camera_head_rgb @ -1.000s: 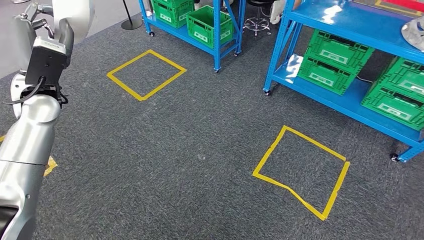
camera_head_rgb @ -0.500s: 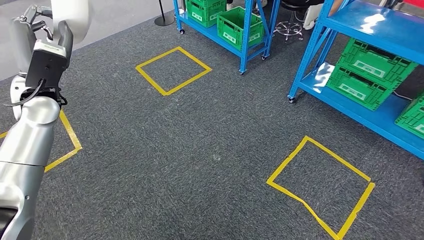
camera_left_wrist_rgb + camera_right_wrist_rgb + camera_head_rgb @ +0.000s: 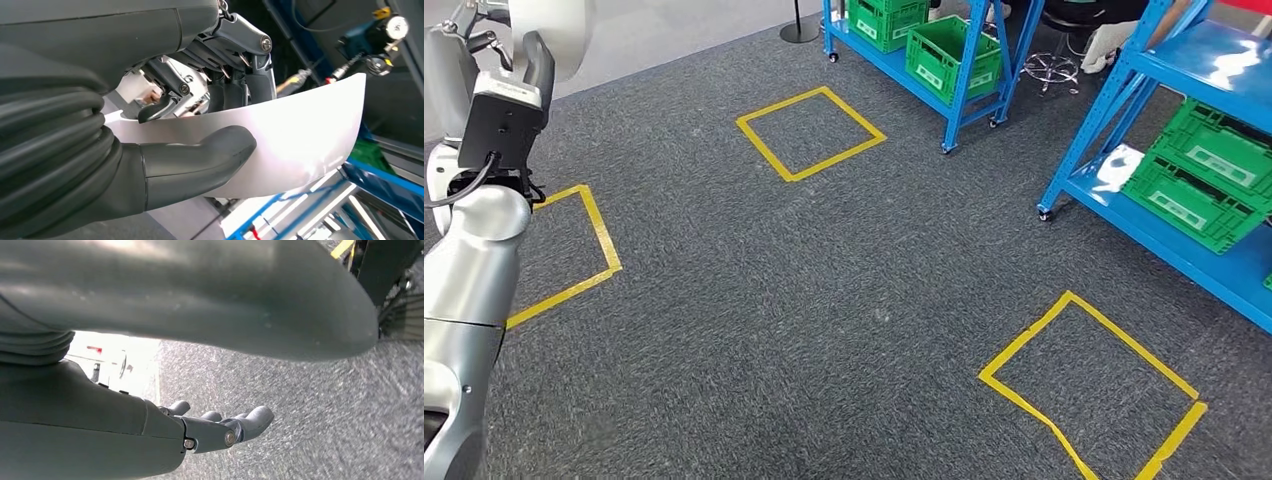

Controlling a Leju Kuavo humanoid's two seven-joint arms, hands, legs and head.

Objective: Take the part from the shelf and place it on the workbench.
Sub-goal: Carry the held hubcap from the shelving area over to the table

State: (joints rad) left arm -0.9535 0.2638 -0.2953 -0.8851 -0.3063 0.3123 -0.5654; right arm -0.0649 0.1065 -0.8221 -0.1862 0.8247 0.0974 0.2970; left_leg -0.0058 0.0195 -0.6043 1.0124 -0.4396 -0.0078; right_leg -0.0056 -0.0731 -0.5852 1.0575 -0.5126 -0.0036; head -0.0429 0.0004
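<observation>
My left arm is raised at the left edge of the head view, and my left hand (image 3: 469,40) grips the part (image 3: 554,25), a white curved shell, up near the top corner. In the left wrist view the thick thumb (image 3: 195,162) presses on the part's (image 3: 300,135) near face while the dark fingers (image 3: 240,85) hook over its far edge. My right hand (image 3: 220,427) hangs above the grey carpet, with its fingers loosely extended and nothing in them.
A blue shelf (image 3: 969,95) with green crates (image 3: 954,55) stands at the back. Another blue shelf (image 3: 1184,255) holding green crates (image 3: 1199,190) stands at the right. Yellow tape squares (image 3: 764,150) (image 3: 1024,340) (image 3: 604,235) mark the carpet. A stool (image 3: 1064,65) is behind the shelves.
The whole picture has shifted rightward and down as the camera turns; shelves slide toward the right edge and a third tape square appears at left. My left hand keeps its hold on the part.
</observation>
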